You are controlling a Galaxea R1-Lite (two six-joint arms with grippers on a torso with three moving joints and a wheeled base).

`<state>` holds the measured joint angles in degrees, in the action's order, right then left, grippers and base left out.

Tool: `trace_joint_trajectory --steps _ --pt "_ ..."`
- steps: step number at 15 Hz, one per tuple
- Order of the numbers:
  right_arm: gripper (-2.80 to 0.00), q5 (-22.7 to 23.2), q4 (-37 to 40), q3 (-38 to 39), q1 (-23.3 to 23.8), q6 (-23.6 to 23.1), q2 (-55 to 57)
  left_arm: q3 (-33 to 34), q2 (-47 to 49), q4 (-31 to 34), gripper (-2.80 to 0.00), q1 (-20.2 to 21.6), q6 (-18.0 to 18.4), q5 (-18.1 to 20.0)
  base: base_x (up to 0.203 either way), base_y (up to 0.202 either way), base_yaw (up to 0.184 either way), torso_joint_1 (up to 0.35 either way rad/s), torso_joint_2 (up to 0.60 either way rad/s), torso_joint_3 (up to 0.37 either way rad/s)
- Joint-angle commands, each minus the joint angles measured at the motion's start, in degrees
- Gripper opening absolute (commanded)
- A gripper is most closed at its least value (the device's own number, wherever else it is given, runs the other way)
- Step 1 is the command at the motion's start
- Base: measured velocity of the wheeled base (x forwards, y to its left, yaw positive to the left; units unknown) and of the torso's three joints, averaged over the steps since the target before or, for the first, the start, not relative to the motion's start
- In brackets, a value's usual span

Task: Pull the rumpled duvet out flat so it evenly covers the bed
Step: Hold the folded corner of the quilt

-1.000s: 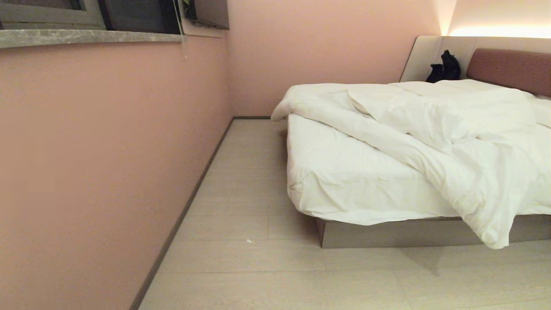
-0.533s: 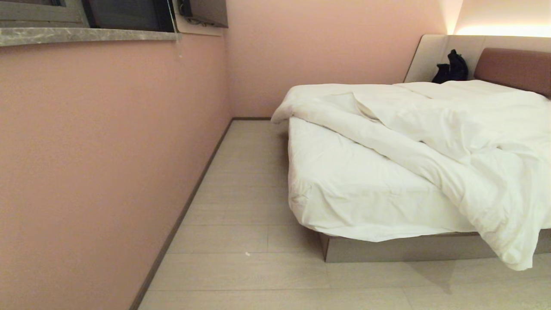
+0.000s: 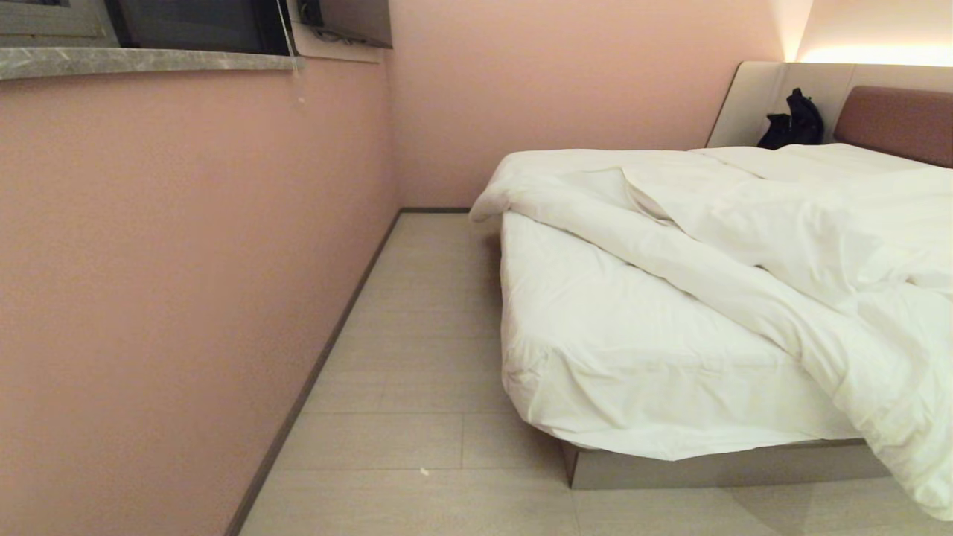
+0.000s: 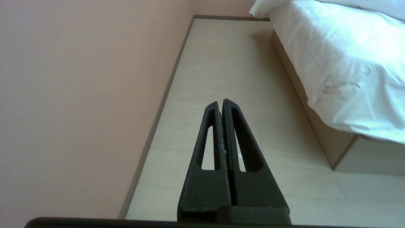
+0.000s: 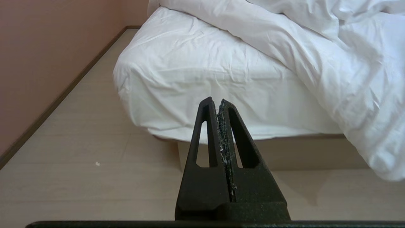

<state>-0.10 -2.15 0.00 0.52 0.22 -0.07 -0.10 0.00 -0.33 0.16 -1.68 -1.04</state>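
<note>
Pink walls and pale flooring are seen left of the bed; the duvet is bunched diagonally across it, spilling over the near right edge; left gripper and right gripper are held closed, empty, above the floor.

The duvet is seen as soft, puffy white cloth, matt and creased. The bed is faced with smooth matt board at its base. The floor is laid in pale, wood-look planks of low sheen. The left gripper and right gripper are formed of black, grainy, matt plastic.
</note>
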Motion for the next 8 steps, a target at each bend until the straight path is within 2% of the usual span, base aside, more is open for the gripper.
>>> trace_joint_trajectory --steps 1,8 --pt "-2.8 0.01 -0.05 0.0 0.0 0.05 0.07 0.01 0.0 -0.02 -2.8 0.02 0.01 -0.02 0.193 0.0 -0.002 -0.001 0.01 0.002" --pt "-2.8 0.01 -0.05 0.0 0.0 -0.04 0.07 0.01 0.0 -0.02 -2.8 0.02 0.01 -0.02 0.197 0.0 0.001 0.001 0.0 0.002"
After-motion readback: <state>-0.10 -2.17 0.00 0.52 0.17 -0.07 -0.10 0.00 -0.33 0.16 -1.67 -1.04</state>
